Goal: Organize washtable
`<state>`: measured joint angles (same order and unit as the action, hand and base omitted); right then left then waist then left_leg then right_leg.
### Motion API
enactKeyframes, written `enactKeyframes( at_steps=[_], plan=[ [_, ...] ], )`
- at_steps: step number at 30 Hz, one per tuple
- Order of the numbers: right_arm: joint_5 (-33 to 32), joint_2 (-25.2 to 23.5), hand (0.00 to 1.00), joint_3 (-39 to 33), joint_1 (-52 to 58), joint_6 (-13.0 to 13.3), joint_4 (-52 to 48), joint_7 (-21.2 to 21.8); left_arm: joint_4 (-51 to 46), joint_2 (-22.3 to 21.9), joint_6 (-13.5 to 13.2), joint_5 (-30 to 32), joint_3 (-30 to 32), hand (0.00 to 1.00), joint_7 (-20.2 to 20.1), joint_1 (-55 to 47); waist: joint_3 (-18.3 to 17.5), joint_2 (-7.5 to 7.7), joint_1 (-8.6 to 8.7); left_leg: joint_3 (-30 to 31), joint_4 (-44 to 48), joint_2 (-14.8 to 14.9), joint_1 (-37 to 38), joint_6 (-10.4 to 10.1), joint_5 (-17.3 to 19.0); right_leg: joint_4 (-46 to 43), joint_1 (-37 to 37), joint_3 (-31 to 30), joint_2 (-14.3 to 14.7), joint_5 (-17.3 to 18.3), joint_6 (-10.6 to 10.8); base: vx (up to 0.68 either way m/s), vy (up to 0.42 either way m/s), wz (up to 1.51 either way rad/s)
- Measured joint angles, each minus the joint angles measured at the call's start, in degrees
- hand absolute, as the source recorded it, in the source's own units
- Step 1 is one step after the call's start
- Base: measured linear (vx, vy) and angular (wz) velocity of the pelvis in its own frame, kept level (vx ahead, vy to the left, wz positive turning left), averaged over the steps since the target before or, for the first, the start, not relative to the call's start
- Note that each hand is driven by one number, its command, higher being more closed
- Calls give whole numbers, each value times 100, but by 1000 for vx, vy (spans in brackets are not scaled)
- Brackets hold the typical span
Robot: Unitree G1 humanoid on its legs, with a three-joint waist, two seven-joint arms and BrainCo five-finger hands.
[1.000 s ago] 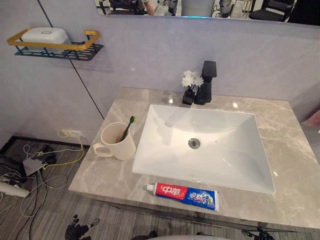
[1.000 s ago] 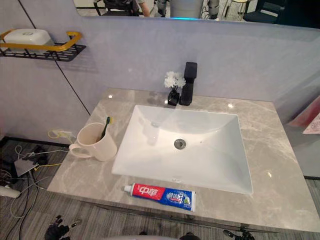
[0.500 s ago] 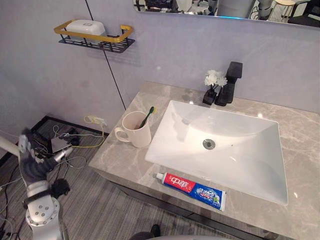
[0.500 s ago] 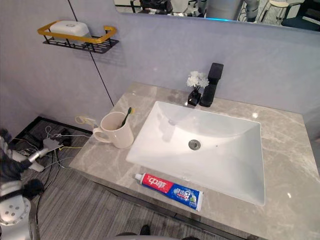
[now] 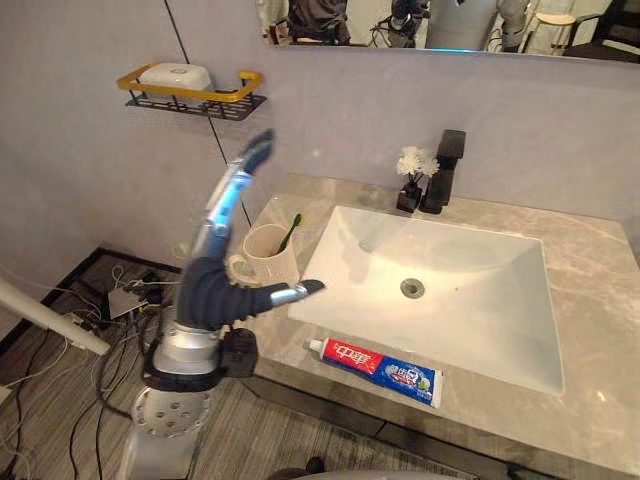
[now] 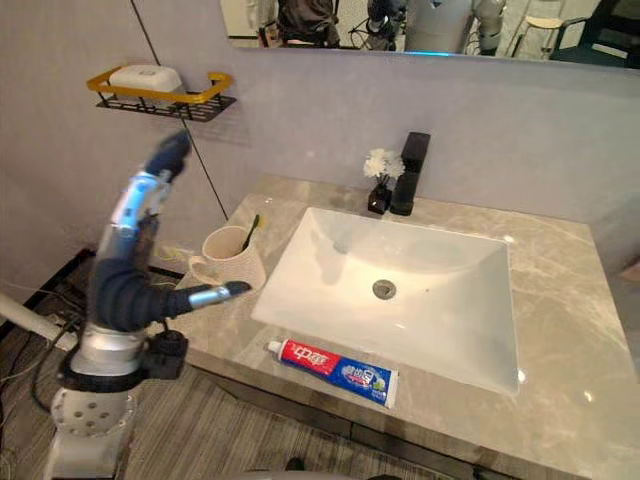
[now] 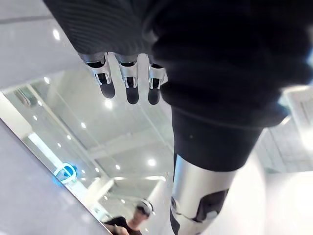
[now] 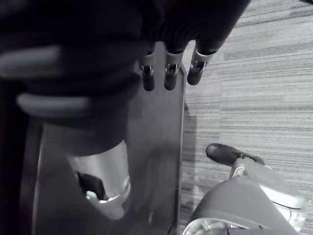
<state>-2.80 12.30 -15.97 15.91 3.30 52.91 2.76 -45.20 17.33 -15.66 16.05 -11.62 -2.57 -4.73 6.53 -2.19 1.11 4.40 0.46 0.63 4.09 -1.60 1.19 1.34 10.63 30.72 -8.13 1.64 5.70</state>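
A beige mug (image 5: 268, 262) with a green toothbrush (image 5: 290, 232) in it stands at the left end of the grey marble countertop (image 5: 590, 300). Along the front edge, before the white sink (image 5: 520, 360), lies a red-and-blue toothpaste tube (image 5: 375, 365). My left hand (image 5: 215, 290) is raised in front of the table's left end, open, fingers straight up and thumb pointing toward the sink, partly covering the mug. It holds nothing. My right hand (image 8: 169, 73) hangs over the floor with relaxed fingers and nothing in it.
A black faucet (image 5: 443, 170) and a small vase of white flowers (image 5: 410, 180) stand behind the sink. On the wall at the left, a black-and-yellow shelf (image 5: 190, 95) holds a white soap box (image 5: 175, 75). Cables (image 5: 120, 300) lie on the floor left of the table.
The camera has shifted. My left arm has risen from low at the left to in front of the table's left end, hand open and upright. Things on the table have not moved.
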Motion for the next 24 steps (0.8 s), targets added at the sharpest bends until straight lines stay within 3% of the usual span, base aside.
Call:
enactKeyframes(
  at_steps=[7, 13, 24],
  plan=[
    [4, 2, 0, 126, -1, 5, -27, 8, 700, 141, 4, 468, -1048, 0, -408, 127, -8, 24, 6, -121, -66, 69, 30, -28, -17, 76, -11, -122, 76, -52, -3, 25, 6, -7],
    [3, -15, 0, 118, 17, 5, -26, 10, 1471, 138, 14, 1039, -1550, 0, -543, 105, -19, 46, 0, -163, -84, 100, 62, -33, -16, 81, -7, -169, 106, -52, -6, 32, 9, -3],
    [7, -124, 0, 108, -1, 11, -27, 21, 2590, 178, 17, 2009, -1803, 0, -607, -214, -61, 83, 26, -293, -219, 135, 292, -66, -40, 135, 106, -248, 129, -61, -15, -11, 14, -6]
  ],
)
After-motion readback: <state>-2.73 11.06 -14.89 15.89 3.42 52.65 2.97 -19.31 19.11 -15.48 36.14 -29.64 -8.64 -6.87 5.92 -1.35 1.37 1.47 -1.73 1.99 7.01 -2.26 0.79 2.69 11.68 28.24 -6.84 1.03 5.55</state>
